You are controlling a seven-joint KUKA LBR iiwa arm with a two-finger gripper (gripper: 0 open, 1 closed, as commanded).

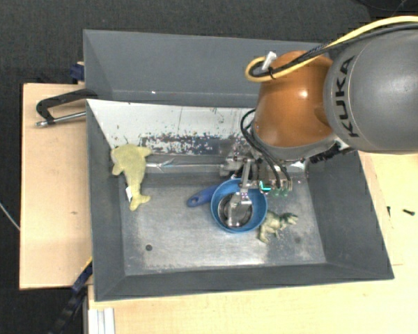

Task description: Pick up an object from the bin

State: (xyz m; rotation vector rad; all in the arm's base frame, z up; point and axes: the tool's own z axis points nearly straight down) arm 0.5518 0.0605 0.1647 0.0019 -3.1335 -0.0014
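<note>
Blue cup (217, 213) right of mid-bin, hand (244, 200) low over its bowl, open or closed unclear

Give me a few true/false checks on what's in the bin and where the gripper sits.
1. The gripper is over the blue cup near the middle of the bin. True.
2. The pale yellow toy lies inside the blue cup. False: it lies on the bin floor at the left, apart from the cup.
3. A small greenish toy figure lies close beside the cup, to its lower right. True.
4. The cup's handle points right, toward the arm. False: it points left.
</note>
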